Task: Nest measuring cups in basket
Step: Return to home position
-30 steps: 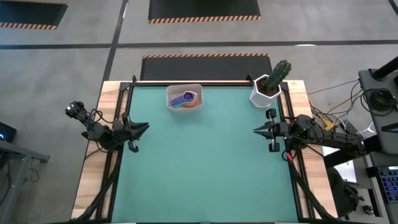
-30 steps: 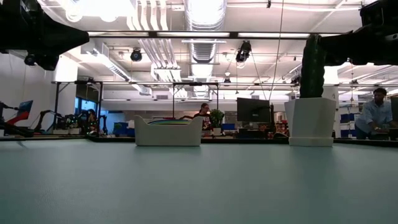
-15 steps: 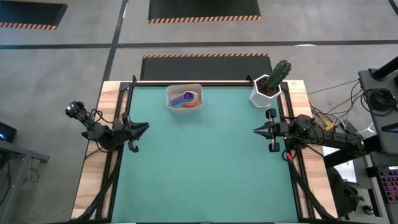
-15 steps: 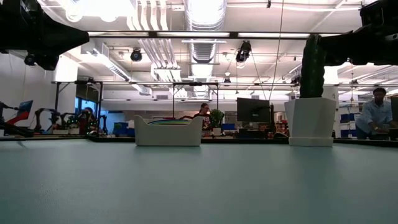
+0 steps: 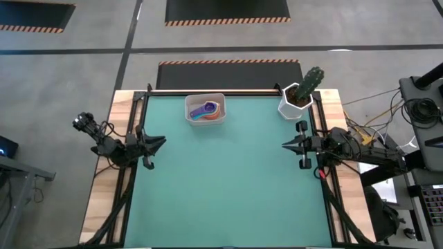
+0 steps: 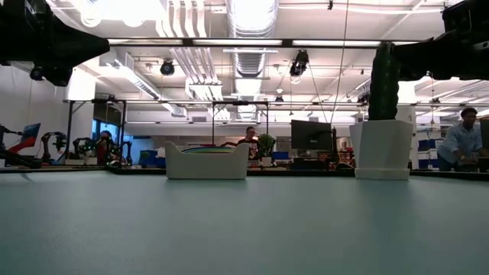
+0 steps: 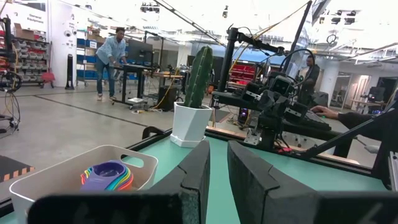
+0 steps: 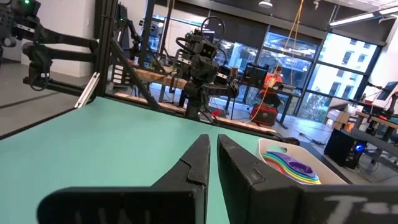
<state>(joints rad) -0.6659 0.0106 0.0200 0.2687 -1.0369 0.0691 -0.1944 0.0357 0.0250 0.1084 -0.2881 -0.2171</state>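
The green table (image 5: 221, 194) is wide and flat. Part way back, the left claw (image 5: 160, 142) hangs at the left edge of the table and points in toward the middle. Its two fingers (image 7: 198, 168) are pressed almost together, with only a thin gap, and they hold nothing. The right claw (image 5: 285, 145) hangs at the right edge, straight across from it, and points in too. Its fingers are also nearly pressed together, with nothing between them. Farther back, at the far edge and a little left of the middle, sits the white basket (image 5: 188, 111). The cups (image 5: 208, 113) are inside it, one in another, with the purple cup (image 5: 202, 108) on top. In the far right corner stands a white pot (image 5: 291, 107) with a cactus (image 5: 312, 79). Far behind the table, a person (image 6: 461, 141) is in the room.
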